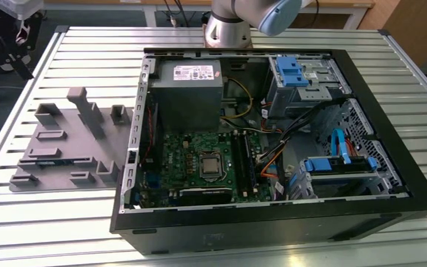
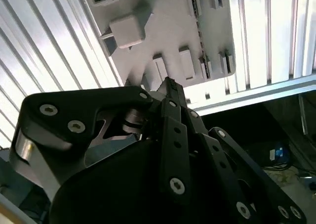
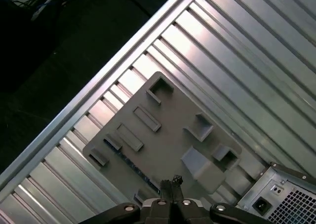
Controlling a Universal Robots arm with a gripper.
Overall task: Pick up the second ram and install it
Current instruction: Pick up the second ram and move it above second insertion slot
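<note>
While the gripper [image 3: 171, 183] hangs above the grey tray [image 1: 69, 143], clear of it, its jaws are clenched tip to tip with nothing between them, as seen in both wrist views. In the exterior view the tray lies flat on the slatted table [image 1: 87, 50] at nine o'clock from the open case [image 1: 236, 228], just beside the case wall. The ram [image 1: 53, 162] sits on edge in a long slot of the tray, toward its seven o'clock corner. It shows as a thin blue strip among the upright blocks.

Inside the case, the power supply [image 1: 187, 92] takes the eleven o'clock corner. The motherboard [image 1: 180, 161] lies at six to seven o'clock, with its black slots [image 1: 244, 161] along its three o'clock side. One drive cage [image 1: 302, 78] with blue parts stands at one o'clock and another [image 1: 339, 172] at four o'clock, with cables [image 1: 288, 128] strung between them. The arm [image 1: 232, 25] rises at twelve o'clock, behind the case.
</note>
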